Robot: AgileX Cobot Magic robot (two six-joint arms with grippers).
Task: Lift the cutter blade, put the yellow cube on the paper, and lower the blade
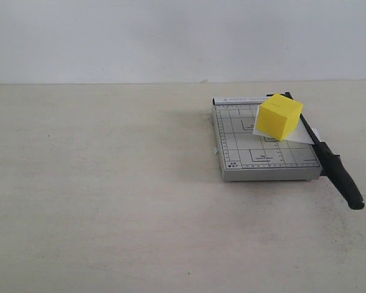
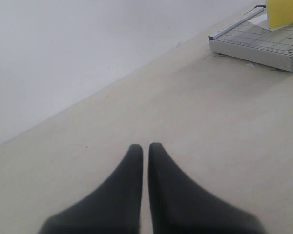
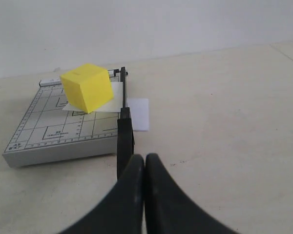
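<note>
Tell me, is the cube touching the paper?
Touching. The right wrist view shows the cube resting directly on the paper, with no gap beneath it.

Yellow cube (image 1: 279, 116); white paper (image 1: 307, 135); black blade (image 1: 329, 160); grey gridded board (image 1: 244, 149).

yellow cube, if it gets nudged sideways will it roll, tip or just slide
Probably won't roll: the cube has flat faces and rests on one. It seems more likely to slide than tip, since it looks as wide as tall and sits on thin paper over a smooth board. Its matte surface should not be slippery; weight can't be judged.
</note>
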